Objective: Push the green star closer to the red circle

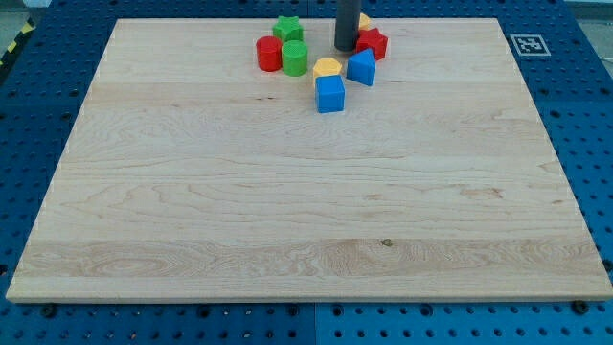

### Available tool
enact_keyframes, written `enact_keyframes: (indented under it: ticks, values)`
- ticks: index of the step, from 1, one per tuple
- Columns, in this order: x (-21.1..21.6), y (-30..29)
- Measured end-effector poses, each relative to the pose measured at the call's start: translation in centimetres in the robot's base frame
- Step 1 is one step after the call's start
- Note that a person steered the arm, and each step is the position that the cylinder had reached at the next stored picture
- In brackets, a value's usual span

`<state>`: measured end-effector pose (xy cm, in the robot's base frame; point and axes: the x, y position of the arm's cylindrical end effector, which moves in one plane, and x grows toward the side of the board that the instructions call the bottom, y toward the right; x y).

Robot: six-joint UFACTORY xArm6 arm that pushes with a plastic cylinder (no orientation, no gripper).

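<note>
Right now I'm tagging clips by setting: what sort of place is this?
Probably a robotics lab bench: a wooden board on a blue perforated table, a printed marker tag, and small coloured blocks beside my tip.

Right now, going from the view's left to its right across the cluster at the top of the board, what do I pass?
Red circle → green star and green cylinder, about level → yellow block over blue cube → my tip → blue block → red block.
</note>
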<state>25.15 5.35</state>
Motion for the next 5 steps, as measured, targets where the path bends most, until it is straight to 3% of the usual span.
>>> enact_keyframes:
  ticks: [3,5]
  values:
    - [-1.0,-7.8]
    - [-3.0,-4.6]
